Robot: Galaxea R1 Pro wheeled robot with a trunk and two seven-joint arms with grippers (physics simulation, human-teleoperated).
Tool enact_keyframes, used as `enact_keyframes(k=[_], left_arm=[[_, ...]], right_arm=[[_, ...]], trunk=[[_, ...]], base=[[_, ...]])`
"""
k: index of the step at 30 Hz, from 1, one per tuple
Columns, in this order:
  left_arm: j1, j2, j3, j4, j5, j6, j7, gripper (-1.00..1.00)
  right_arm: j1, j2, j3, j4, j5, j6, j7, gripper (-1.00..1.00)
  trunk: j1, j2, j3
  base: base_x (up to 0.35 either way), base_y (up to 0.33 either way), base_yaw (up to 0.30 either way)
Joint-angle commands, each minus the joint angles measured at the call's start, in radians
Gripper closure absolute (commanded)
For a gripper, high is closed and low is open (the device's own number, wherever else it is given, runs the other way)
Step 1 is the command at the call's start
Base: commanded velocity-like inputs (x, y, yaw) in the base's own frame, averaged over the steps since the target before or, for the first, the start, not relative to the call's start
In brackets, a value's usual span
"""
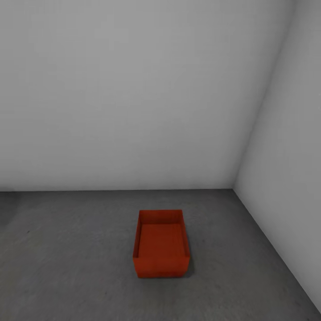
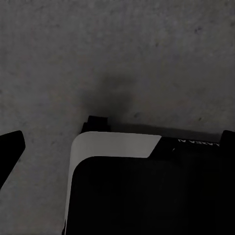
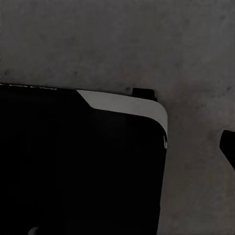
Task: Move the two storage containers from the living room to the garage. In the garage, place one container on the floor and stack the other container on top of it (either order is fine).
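One red-orange open-topped storage container stands upright on the grey speckled floor of the garage, a little right of centre in the head view and short of the white back wall. It is empty inside. In the left wrist view a dark finger of my left gripper sits at the picture's edge over bare concrete. The right wrist view has a dark finger of my right gripper at its edge, also over concrete. Both grippers stand open and hold nothing.
Plain white walls meet in a corner behind and to the right of the container. The right wall runs close along that side. Both wrist views look down past my black and white base.
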Motion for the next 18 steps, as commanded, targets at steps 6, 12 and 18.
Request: enact_keyframes(k=[6, 12, 18], left_arm=[[-0.001, 0.0, -0.008, 0.001, 0.01, -0.002, -0.004, -1.0], [-0.001, 0.0, -0.008, 0.001, 0.01, -0.002, -0.004, -1.0], [-0.001, 0.0, -0.008, 0.001, 0.01, -0.002, -0.004, -1.0]], right_arm=[[-0.001, -0.001, 0.004, 0.003, -0.011, -0.005, 0.003, -1.0], [-0.001, 0.001, 0.005, 0.003, -0.01, -0.006, 0.002, -1.0], [-0.001, -0.001, 0.005, 0.003, -0.009, -0.007, 0.003, -1.0]], trunk=[[0.0, -0.001, -0.001], [0.0, -0.001, -0.001], [0.0, -0.001, -0.001]], base=[[0.0, 0.0, 0.0], [0.0, 0.0, 0.0], [0.0, 0.0, 0.0]])
